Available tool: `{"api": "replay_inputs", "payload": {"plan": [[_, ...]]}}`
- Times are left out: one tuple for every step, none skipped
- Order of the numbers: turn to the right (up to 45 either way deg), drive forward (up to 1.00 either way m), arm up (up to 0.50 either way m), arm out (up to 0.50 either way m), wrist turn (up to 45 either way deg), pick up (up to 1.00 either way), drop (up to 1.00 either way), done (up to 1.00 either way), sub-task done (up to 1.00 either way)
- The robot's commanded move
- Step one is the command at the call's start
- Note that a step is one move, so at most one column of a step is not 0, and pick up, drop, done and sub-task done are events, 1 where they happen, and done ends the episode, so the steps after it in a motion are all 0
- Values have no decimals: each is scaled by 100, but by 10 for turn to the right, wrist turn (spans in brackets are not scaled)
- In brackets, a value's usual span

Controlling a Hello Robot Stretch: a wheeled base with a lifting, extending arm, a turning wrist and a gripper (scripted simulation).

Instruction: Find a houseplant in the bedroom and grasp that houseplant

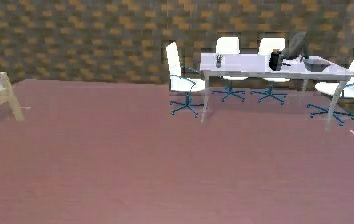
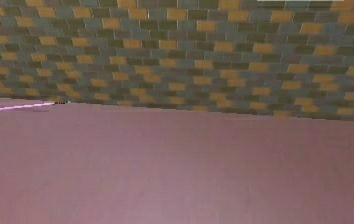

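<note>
A pale grey rectangular tabletop (image 1: 255, 67) on thin legs is seen at the forward view's right, set on a smooth reddish-brown floor (image 1: 115, 160). On it are placed a small dark cup-like item (image 1: 219, 61), a bulky black object (image 1: 276, 61) and a flat grey item (image 1: 315, 65). White swivel chairs (image 1: 183, 72) are stood on the floor around it.

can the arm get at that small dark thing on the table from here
Probably not. The small dark thing sits on the table well across the floor ahead, and the arm side view faces a brick wall.
</note>
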Motion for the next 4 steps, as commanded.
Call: {"api": "replay_inputs", "payload": {"plan": [[0,100,0,0,0,0,0,0,0],[0,75,0,0,0,0,0,0,0],[-450,0,0,0,0,0,0,0,0],[-120,0,0,0,0,0,0,0,0]]}}
